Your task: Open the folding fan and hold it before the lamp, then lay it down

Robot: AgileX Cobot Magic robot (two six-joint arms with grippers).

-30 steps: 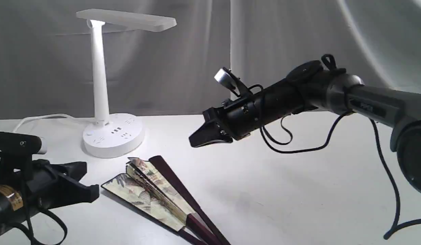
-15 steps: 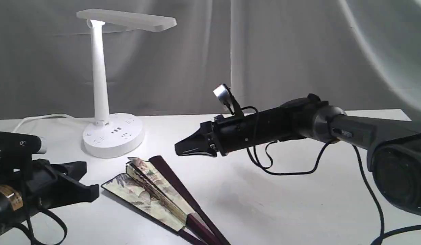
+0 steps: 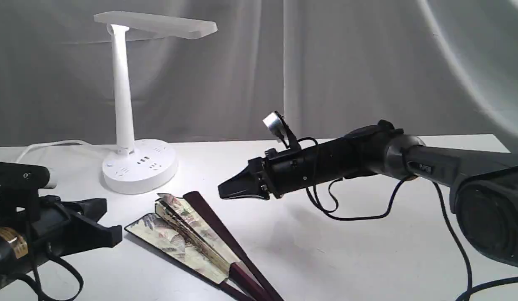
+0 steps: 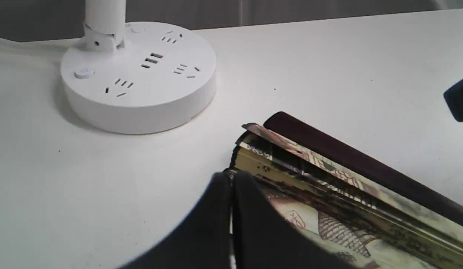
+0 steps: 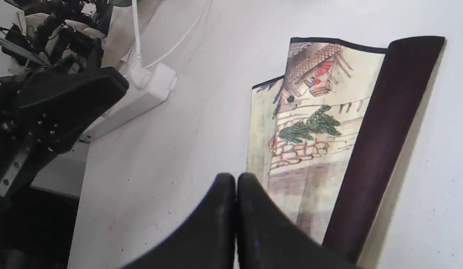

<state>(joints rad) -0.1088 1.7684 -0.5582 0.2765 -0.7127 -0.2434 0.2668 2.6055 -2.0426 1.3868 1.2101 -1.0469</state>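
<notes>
Fan: lying on the table, partly spread, just beyond the left pincer's tip and below the right pincer's tip, touched by neither.
Left pincer: fingers pressed together, empty, in the air above the table.
Right pincer: fingers together, empty, hanging in the air near the fan's wide end.
Lamp: upright, ahead of the left pincer, past the fan's wide end.
</notes>
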